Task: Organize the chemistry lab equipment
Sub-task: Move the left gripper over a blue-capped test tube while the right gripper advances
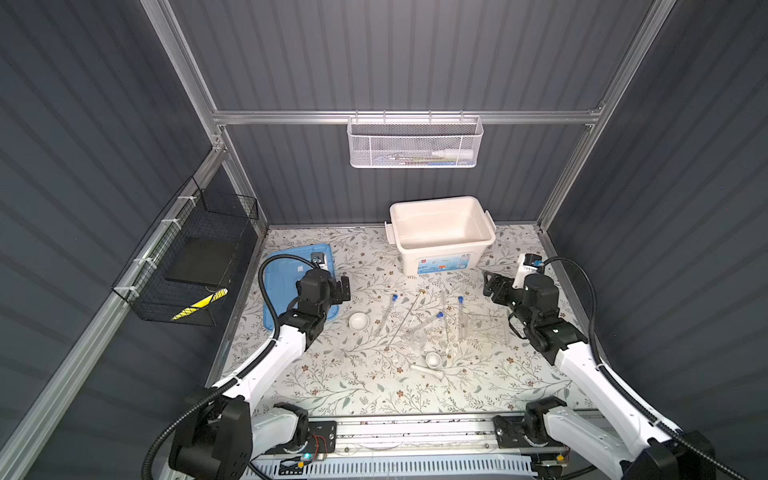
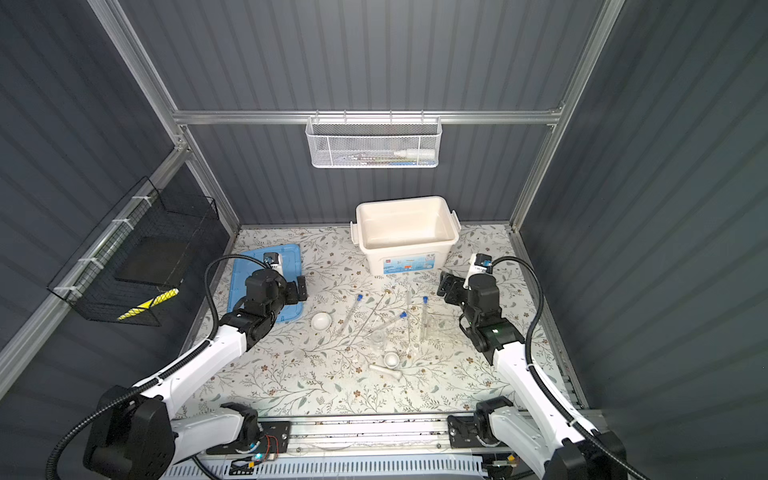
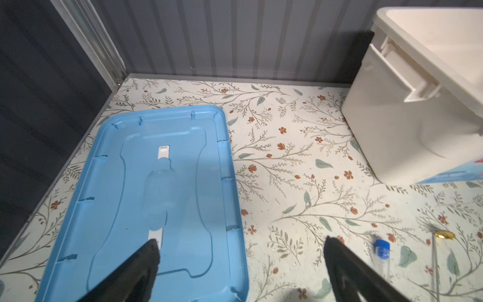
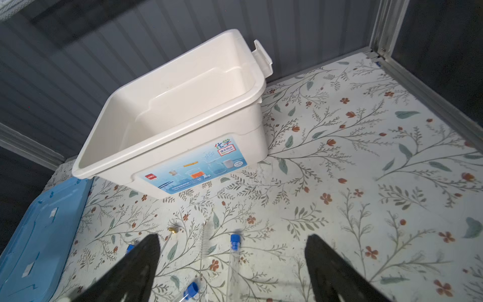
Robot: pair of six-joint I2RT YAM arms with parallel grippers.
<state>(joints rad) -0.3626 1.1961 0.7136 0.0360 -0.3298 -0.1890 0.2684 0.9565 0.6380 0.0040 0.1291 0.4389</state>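
Overhead, basket [image 1: 374, 141] w/ bottle [image 1: 453, 154] (tubes [image 1: 385, 314] loose)

My right gripper [image 4: 232, 236] is spread wide above blue-capped tubes [image 4: 231, 262]; the white tub [image 4: 170, 146] stands ahead, blue lid [image 4: 39, 235] beside it.

Open white tub [image 1: 440, 248], blue lid [image 1: 282, 291], white mesh basket [image 1: 415, 141], black wire basket [image 1: 153, 303]

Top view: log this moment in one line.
left gripper open, empty | right gripper open, empty | blue-capped test tubes lying loose | white tub empty
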